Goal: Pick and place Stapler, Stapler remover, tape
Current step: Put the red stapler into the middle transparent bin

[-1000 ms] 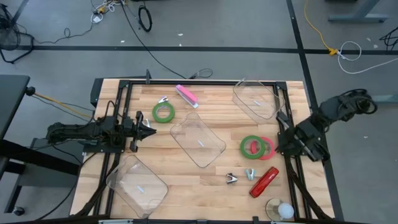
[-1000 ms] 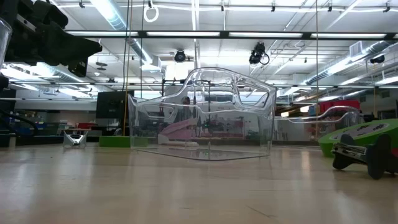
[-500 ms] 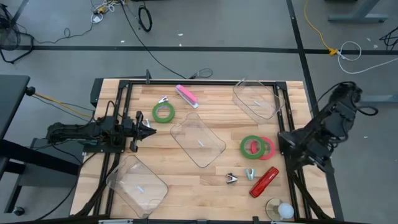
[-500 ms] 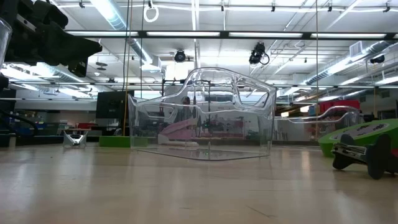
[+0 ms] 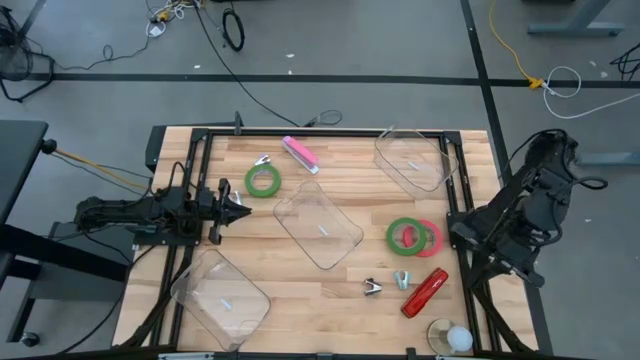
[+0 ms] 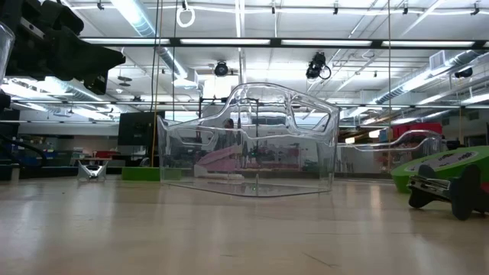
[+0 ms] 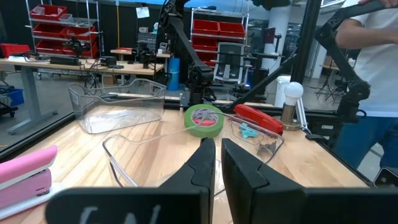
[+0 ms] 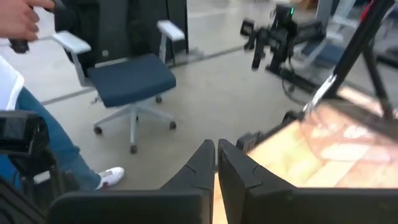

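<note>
We are resting our left gripper (image 5: 238, 207) at the table's left edge, jaws pressed together, empty. Our right gripper (image 8: 216, 163) is hanging off the right edge, likewise closed. One green tape (image 5: 263, 181) is lying near the pink stapler (image 5: 299, 153); another green ring (image 5: 404, 235) seemingly overlaps the red-pink ring (image 5: 431, 238).

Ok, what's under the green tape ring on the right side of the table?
The red-pink tape ring lies partly under the green tape ring; its right part shows, and its left part shows through the green ring's hole.
</note>
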